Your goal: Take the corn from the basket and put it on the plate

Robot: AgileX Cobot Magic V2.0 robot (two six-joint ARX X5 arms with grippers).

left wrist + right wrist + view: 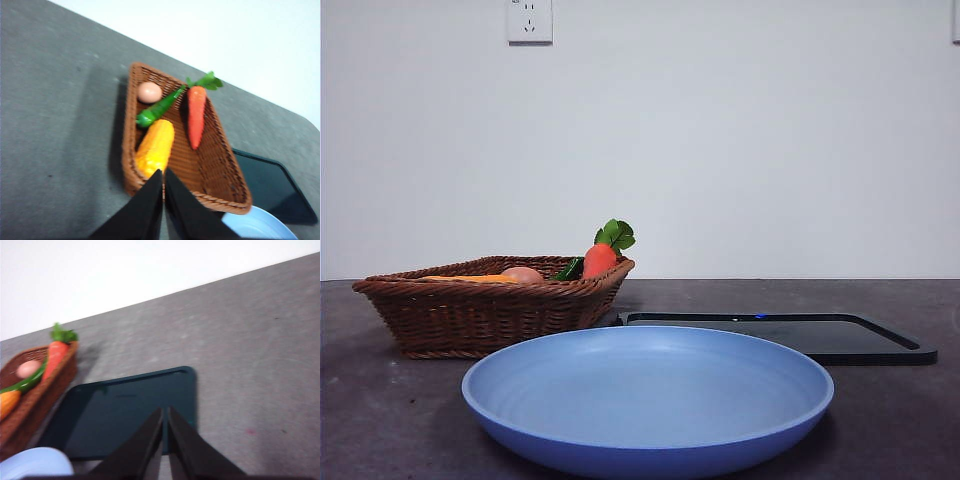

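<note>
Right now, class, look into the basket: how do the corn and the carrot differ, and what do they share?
The corn is orange-yellow, thick and blunt-ended; the carrot is red-orange, slimmer and tapers to a point. The carrot carries green leaves; the corn has none. The carrot lies along one long wall, the corn nearer the other. Both lie in the wicker basket, untouched by either gripper.

Corn (155,148) flat in basket (220,175); plate (648,400) bare.
</note>
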